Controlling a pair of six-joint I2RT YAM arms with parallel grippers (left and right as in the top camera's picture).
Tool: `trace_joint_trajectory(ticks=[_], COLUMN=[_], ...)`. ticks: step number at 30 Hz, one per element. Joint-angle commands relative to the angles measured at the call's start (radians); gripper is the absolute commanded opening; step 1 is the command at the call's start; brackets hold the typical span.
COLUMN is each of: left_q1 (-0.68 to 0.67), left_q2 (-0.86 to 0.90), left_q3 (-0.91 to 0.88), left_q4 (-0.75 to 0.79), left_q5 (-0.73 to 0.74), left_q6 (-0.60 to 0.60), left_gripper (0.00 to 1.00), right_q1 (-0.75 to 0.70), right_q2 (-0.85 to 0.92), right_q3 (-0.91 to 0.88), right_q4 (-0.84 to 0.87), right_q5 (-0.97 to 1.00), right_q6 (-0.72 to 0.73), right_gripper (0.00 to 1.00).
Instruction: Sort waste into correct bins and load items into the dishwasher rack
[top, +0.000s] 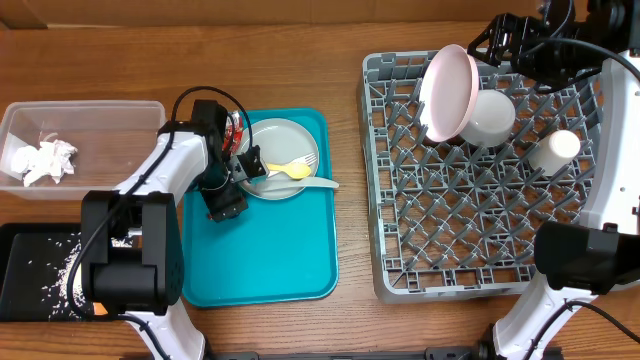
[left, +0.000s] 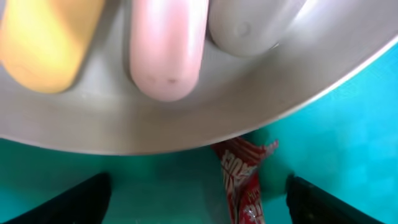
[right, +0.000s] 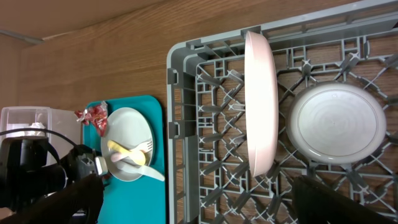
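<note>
While the grey plate (top: 283, 145) sits on the teal tray (top: 270, 260) carrying a yellow spoon (top: 292, 168), a white knife (top: 312, 183) and a pink-handled piece (left: 166, 50), you are only partway through. Well apart from the tray on one side, the rack (top: 470, 255) holds the pink plate (top: 448, 90) on edge, the bowl (top: 492, 118) and the cup (top: 556, 148). On the tray's other side, the napkin (top: 42, 162) lies in the clear tub (top: 100, 115) and rice (top: 55, 268) in the black bin (top: 15, 245).

What remains is the red wrapper (left: 242, 183) near the tray's far edge, tucked against the grey plate's rim, plus that plate and its cutlery. Your left end effector (left: 198, 198) is spread and straddles the wrapper. Your right end effector (right: 199, 202) is spread and empty above the rack. The tray's near half is open room.
</note>
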Motion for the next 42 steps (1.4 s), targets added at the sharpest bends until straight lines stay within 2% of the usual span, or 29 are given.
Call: trace_joint_trajectory(ticks=[1,7,12,14,15,21,31,36,42], left_q1=[-0.002,-0.002,-0.002,-0.002,-0.003,-0.003,-0.002,0.008,0.086], left_q2=[-0.018,-0.018,-0.018,-0.018,-0.018,-0.019,-0.019,-0.019,-0.019], left_q3=[-0.045,-0.048,-0.048,-0.045,-0.041,0.045,0.406,0.59,0.625], left_q4=[0.032,0.035,0.028,0.028,0.027,-0.025,-0.358,-0.374,-0.248], left_q5=[0.023,-0.021,-0.081,-0.08,-0.08,-0.02,0.29,0.258,0.151], left_q6=[0.018,-0.023,-0.045,-0.067,-0.081,-0.253,-0.27,-0.351,-0.463], left_gripper=[0.84,0.66,0.28,0.07,0.04,0.04,0.04,0.04,0.04], right_q1=[-0.002,-0.002,-0.002,-0.002,-0.002,-0.002,-0.003,-0.003,-0.003], right_q2=[-0.006,-0.002,0.001,0.001,0.001,0.004,0.004,0.004,0.004], right_q3=[0.021,0.021,0.021,0.021,0.021,0.02,0.02,0.02,0.02], right_q4=[0.006,0.006,0.006,0.006,0.006,0.006,0.006,0.006,0.006], right_q5=[0.003,0.004,0.004,0.004,0.004,0.004,0.004,0.004,0.004], right_q6=[-0.008,-0.008,-0.008,-0.008,-0.008,-0.008,-0.008,-0.008,-0.008], right_gripper=[1.0,1.0,1.0,1.0,1.0,1.0,1.0,1.0,1.0])
